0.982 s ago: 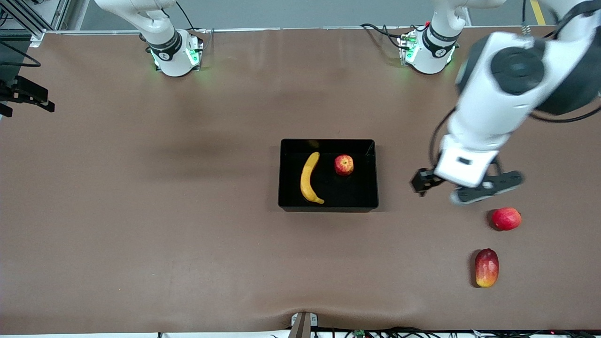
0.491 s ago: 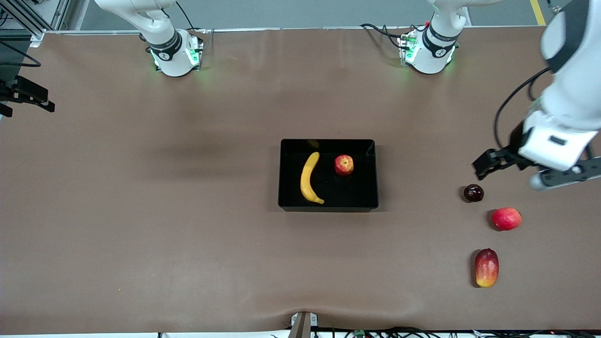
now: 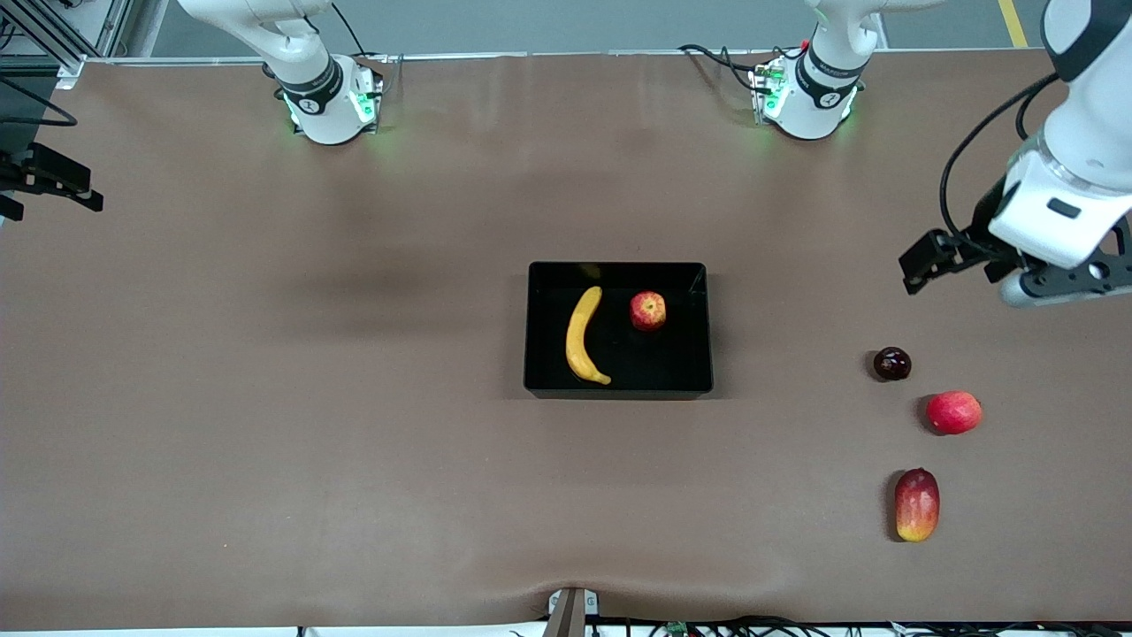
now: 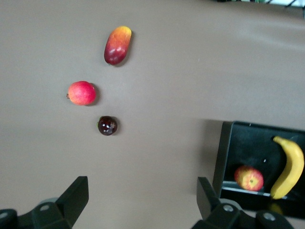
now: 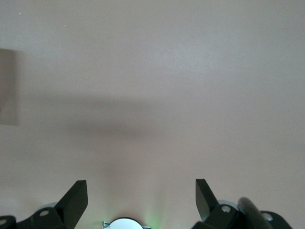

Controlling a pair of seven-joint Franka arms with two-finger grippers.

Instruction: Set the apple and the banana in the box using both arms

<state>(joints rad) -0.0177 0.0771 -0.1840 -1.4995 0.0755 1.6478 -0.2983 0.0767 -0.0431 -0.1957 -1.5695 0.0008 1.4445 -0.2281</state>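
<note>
right arm: we see only its gripper fingers in the front view; the rest is cut off at 9 o'clock.
right gripper (image 5: pixel 140 191): partly outside the front view. Its wrist view shows two fingers (image 5: pixel 74 200) spread wide, holding nothing, above bare brown table (image 5: pixel 152 71).
box (image 3: pixel 619 390): mid-table, with the apple and banana inside.
banana (image 3: pixel 581 334): lies flat in the box, toward the right arm's end.
apple (image 3: pixel 647 310): in the box, at about 2 o'clock from the banana in the front view, apart from it.
loose fruit: a small dark fruit (image 3: pixel 891 364), a pinkish-red round fruit (image 3: pixel 953 412) and a mango-like fruit (image 3: pixel 916 504) sit at about 4 o'clock from the box. We can't tell what kind the dark one is.
left arm: wrist bent down, partly cut off at 3 o'clock in the front view.
left gripper (image 4: pixel 140 191): fingers wide apart and empty, up over bare table.
left wrist view only: part of the box and all five fruits in one shot; the right wrist view shows none.
</note>
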